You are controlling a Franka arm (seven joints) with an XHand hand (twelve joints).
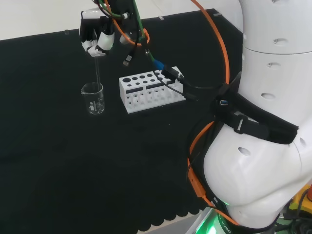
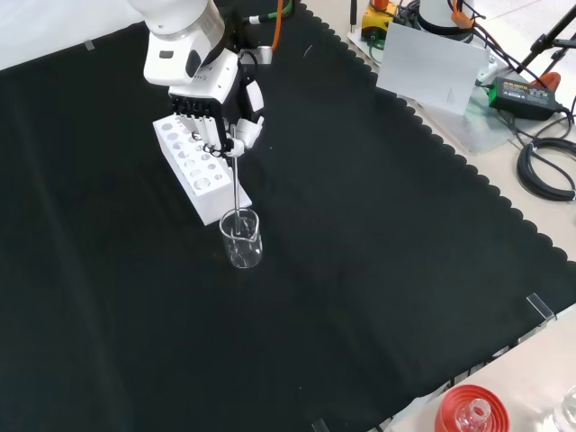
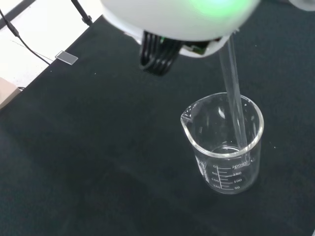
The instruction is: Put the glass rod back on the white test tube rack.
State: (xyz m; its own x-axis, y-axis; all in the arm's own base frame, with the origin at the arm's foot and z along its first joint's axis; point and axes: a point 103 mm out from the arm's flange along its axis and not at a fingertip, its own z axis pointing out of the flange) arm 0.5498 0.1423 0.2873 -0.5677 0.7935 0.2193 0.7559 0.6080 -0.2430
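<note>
Hand (image 1: 96, 40) curled around glass rod (image 1: 98, 73), faint lower end inside clear beaker (image 1: 93, 99), beside white rack (image 1: 148, 90)

Looking like a robotics lab bench: black cloth (image 2: 378, 270) covering the table, glass beaker (image 2: 241, 238) and white test tube rack (image 2: 200, 171) sitting on it, cables (image 2: 549, 171) and a power brick (image 2: 524, 94) lying off the cloth's edge.

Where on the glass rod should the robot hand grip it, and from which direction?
Near its top end, from above: the glass rod stands almost upright with its lower end inside the beaker, so only the upper part is free. The robot hand already pinches it there.
</note>
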